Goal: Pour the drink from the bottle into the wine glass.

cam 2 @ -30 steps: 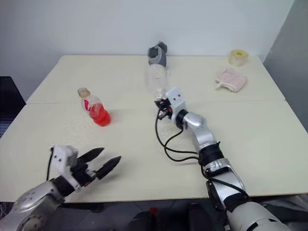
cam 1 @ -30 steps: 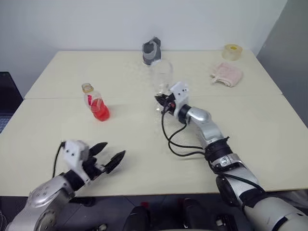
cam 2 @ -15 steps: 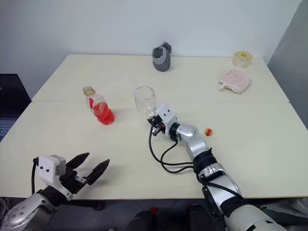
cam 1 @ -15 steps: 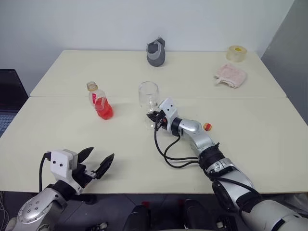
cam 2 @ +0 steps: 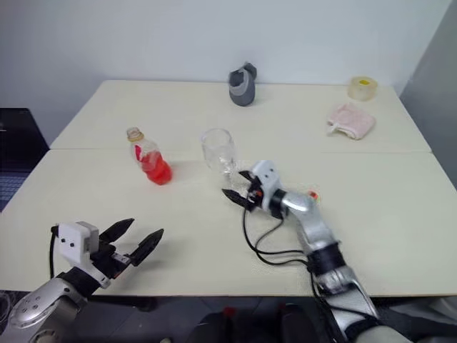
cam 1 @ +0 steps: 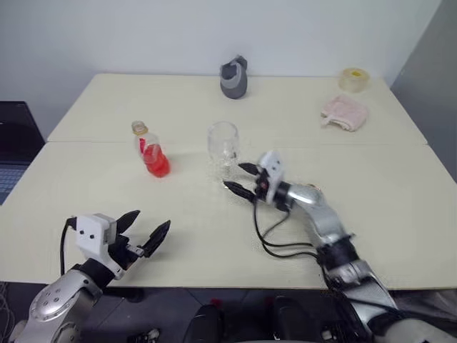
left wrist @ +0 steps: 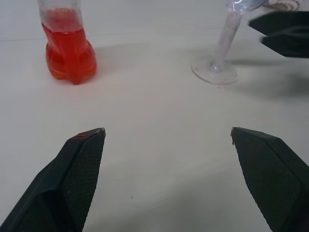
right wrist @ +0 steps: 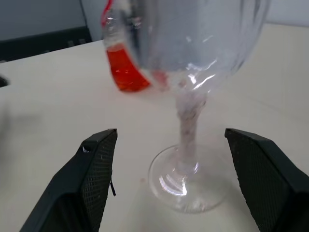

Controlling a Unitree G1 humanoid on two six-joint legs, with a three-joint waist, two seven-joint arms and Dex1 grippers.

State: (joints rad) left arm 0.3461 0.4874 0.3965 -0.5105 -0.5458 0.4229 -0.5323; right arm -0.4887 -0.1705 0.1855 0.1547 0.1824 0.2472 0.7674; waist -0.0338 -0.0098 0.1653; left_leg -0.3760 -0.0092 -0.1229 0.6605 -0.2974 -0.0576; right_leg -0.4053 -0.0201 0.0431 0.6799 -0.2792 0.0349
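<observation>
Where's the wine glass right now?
The wine glass stands upright mid-table, just beyond the open right gripper, with the bottle to its left.

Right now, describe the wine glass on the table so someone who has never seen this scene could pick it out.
On the cream table, look near the middle, just beyond the open right gripper. The wine glass stands upright there, empty: the one clear stemmed thing, taller than the bottle of red drink.

Silver-grey jointed right arm (cam 1: 325, 221), white wrist housings, tapered black textured jaws, looping black cables
</observation>
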